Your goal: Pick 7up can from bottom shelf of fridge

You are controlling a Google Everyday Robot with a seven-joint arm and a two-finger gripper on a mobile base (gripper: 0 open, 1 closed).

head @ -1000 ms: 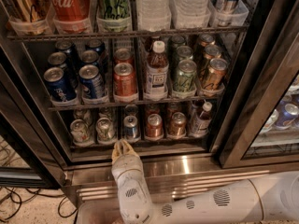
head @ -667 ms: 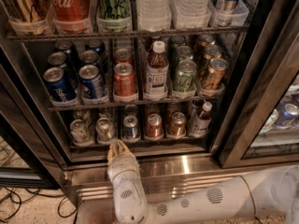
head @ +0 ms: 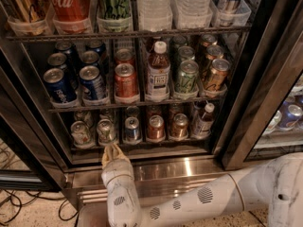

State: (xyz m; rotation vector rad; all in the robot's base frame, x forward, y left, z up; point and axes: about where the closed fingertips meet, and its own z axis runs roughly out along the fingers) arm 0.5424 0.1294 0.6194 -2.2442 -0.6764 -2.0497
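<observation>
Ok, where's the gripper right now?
Camera view, low and left of centre: the gripper hovers at the steel base, just below the second can from the left on the bottom shelf.

The gripper (head: 112, 150) hangs just before the bottom shelf (head: 142, 144), below the 7up can (head: 106, 130), with open air between. A similar can (head: 80, 133) at left and a blue can (head: 132, 128) at right stand close beside that can; the rack above (head: 142, 102) makes a low roof.
</observation>
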